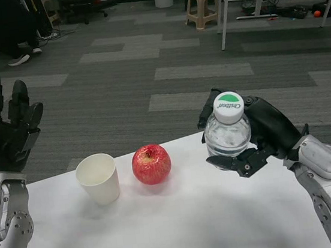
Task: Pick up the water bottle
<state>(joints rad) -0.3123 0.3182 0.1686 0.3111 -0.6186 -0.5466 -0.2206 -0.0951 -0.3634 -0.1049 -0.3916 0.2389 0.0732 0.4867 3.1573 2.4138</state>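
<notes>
Right hand [258,140] grips the clear plastic water bottle [227,129], lifted above the white table [183,218] near its far edge. White cap [229,108] has a green patch and the word "Cestbon". Left hand [4,135] raised, fingers spread, holding nothing. Red apple [151,164] beside white paper cup [98,178].

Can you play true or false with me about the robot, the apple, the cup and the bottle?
1. The right hand holds the water bottle. True.
2. The apple is green. False: it is red.
3. The left hand is holding the cup. False: it is raised at the table's left edge with its fingers apart, holding nothing.
4. The apple sits between the cup and the water bottle. True.
5. The water bottle has no cap. False: a white cap with a green mark is on it.
</notes>
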